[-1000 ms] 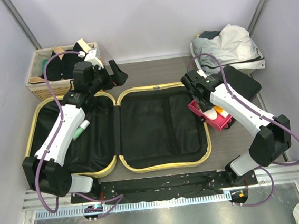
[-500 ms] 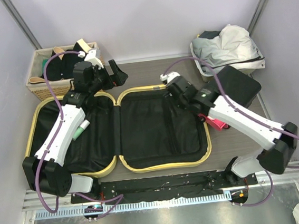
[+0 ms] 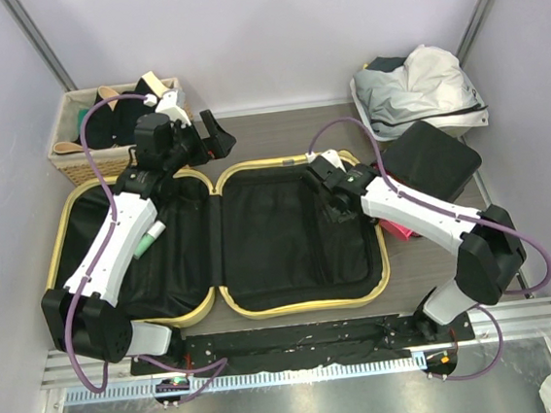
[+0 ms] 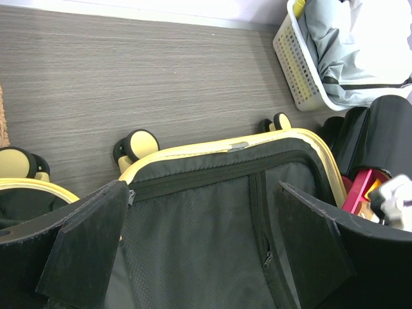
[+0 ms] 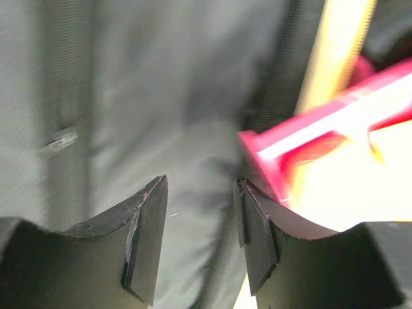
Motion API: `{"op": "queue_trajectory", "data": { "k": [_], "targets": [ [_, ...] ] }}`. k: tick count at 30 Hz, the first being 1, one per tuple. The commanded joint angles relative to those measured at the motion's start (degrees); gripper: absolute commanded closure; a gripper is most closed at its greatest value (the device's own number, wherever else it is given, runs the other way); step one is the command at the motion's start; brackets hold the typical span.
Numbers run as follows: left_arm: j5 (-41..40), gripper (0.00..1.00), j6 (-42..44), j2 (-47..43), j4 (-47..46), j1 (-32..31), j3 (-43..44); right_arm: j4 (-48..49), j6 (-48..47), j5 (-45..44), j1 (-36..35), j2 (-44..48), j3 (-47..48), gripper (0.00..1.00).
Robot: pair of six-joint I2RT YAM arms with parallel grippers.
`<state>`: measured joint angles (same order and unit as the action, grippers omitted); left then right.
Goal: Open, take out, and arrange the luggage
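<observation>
Fully spread left gripper, nothing held – above rear rim of luggage, near yellow-hubbed wheels. Half-parted right gripper, empty, low over black mesh lining; glossy pink box beside one finger – contact unclear through blur. Luggage: splayed flat on grey wood-grain table, pale-yellow hard shell, rounded corners, zipped pocket

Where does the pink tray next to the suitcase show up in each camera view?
Top external: the pink tray sits right of centre, just outside the luggage, mostly hidden under the right arm.
Left wrist: low at the far right edge.
Right wrist: blurred, in the right half.
Shared landmark: the luggage's yellow rim, beside the tray in all three.
</observation>
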<state>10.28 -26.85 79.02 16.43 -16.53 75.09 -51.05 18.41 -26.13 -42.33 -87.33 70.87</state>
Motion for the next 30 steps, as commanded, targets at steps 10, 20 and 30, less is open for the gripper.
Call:
{"op": "queue_trajectory", "data": {
  "k": [10, 20, 30],
  "targets": [
    [0.2, 0.00, 0.1, -0.8, -2.2, -0.3, 0.3, -2.7, -1.9, -14.8, 7.6, 4.7, 2.1, 0.47],
    [0.3, 0.00, 0.1, -0.8, -2.1, -0.2, 0.3, -0.8, -6.0, -16.9, 16.5, 6.6, 0.3, 0.47],
    [0.2, 0.00, 0.4, -1.1, -2.2, -0.3, 0.3, 2.1, -8.7, -18.0, 22.5, 7.8, -1.6, 0.47]
  ]
}}
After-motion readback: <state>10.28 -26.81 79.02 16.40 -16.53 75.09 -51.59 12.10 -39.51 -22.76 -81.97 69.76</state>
